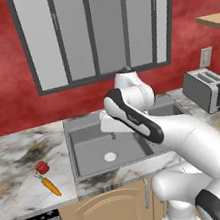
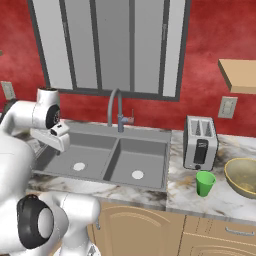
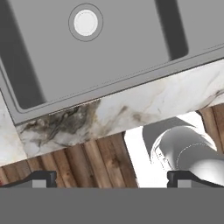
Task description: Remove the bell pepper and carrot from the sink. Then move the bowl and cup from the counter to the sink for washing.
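The red bell pepper [image 1: 42, 167] and the orange carrot [image 1: 51, 187] lie close together on the marble counter [image 1: 12, 166], left of the sink [image 1: 90, 148]. On the counter to the right of the sink [image 2: 115, 156] stand the green cup [image 2: 205, 183] and, further right, the olive-yellow bowl [image 2: 243, 176]. My gripper [image 2: 58, 150] hangs over the left basin, open and holding nothing. In the hand view the gripper [image 3: 113, 179] has its fingertips [image 3: 41, 179] far apart above the sink's front rim, with a basin drain [image 3: 85, 22] beyond them.
A toaster [image 2: 200, 141] stands behind the cup, and the curved faucet [image 2: 116, 107] rises at the back of the sink. A wooden shelf [image 2: 240, 75] juts out at the upper right. Light wooden cabinets [image 1: 112, 215] run below the counter.
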Controlling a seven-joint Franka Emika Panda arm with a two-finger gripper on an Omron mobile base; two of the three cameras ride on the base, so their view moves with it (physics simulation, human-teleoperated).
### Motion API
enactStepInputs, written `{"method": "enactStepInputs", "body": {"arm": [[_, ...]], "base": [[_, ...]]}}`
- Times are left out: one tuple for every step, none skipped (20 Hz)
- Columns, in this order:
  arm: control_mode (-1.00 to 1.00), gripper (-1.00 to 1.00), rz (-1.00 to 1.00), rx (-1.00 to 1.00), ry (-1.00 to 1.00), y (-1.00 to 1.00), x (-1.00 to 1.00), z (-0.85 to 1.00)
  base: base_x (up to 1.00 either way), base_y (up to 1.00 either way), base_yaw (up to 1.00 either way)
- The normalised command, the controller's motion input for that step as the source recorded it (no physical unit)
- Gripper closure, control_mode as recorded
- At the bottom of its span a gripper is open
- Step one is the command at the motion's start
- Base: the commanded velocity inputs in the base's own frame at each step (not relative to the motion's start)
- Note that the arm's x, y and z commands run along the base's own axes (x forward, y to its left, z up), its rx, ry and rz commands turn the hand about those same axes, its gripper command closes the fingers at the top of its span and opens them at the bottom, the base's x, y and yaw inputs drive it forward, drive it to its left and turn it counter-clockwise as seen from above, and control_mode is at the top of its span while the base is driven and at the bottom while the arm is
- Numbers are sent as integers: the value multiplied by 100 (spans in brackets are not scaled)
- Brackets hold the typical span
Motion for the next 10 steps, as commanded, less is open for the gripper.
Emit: {"method": "enactStepInputs", "body": {"arm": [[-100, -100, 5, 5, 0, -51, -30, 16], [-100, -100, 5, 4, 0, -50, -30, 15], [-100, -100, 5, 3, 0, -51, -30, 16], [-100, -100, 5, 3, 0, -51, -30, 16], [-100, -100, 5, 3, 0, -51, -31, 17], [-100, -100, 5, 3, 0, -51, -32, 17], [-100, -100, 5, 2, 0, -52, -32, 17], [-100, -100, 5, 1, 0, -51, -31, 17], [-100, -100, 5, 1, 0, -51, -31, 17], [-100, -100, 5, 1, 0, -52, -31, 17]], "base": [[0, 0, 0], [0, 0, 0], [0, 0, 0], [0, 0, 0], [0, 0, 0], [0, 0, 0], [0, 0, 0], [0, 0, 0], [0, 0, 0], [0, 0, 0]]}}
